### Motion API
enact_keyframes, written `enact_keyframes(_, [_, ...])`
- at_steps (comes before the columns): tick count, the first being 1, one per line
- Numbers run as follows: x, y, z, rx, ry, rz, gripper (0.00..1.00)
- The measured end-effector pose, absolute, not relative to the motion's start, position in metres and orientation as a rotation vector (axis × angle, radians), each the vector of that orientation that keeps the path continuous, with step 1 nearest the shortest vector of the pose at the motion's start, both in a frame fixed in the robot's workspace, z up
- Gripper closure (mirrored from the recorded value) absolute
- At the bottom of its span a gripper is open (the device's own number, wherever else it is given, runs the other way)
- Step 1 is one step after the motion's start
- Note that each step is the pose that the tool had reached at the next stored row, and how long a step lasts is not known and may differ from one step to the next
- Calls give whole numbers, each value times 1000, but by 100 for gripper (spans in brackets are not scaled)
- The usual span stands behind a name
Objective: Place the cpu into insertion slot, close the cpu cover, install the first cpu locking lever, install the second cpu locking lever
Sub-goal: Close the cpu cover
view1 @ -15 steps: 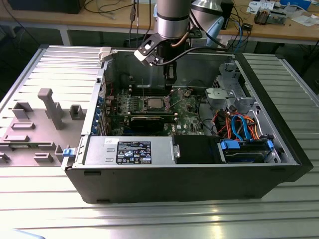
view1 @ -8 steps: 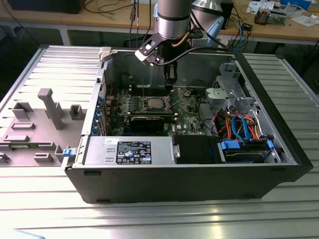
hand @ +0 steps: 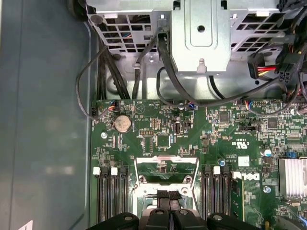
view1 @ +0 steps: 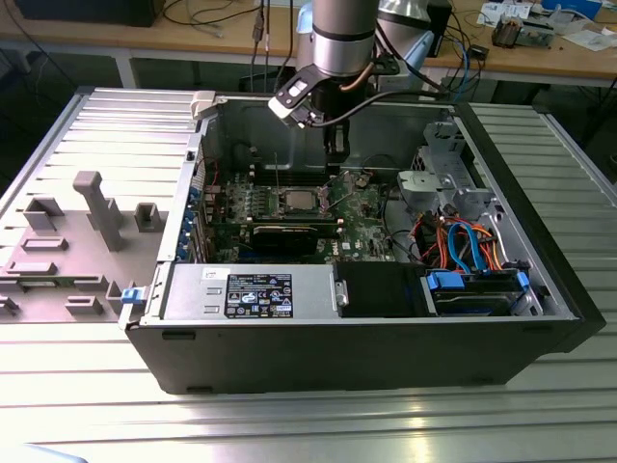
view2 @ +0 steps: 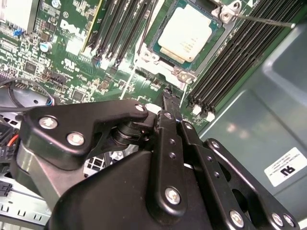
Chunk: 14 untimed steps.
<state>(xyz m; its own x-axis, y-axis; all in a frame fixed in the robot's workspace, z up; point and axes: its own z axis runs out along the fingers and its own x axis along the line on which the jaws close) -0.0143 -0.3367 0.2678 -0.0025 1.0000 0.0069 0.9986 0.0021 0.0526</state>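
An open computer case point(view1: 347, 359) on a metal worktop point(view1: 289, 424) holds a green motherboard point(hand: 158, 120), a power supply point(view1: 251, 291) and bundled cables point(view1: 463, 241). The cpu point(view2: 189, 33) lies in the insertion slot point(view2: 168, 61). The cpu cover point(hand: 166, 160) is open. The gripper point(hand: 168, 196), fingers pressed together, hovers at its edge. Closing the cover likely needs a gentle, even push.

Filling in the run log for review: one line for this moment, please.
cpu: seated in insertion slot | cpu cover: raised, not closed | gripper: shut, low beside the slot
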Motion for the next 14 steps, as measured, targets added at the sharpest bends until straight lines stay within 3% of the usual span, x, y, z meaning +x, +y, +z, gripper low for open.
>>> enact_keyframes(14, [2, -336, 268, 2194, 2199, 62, 89])
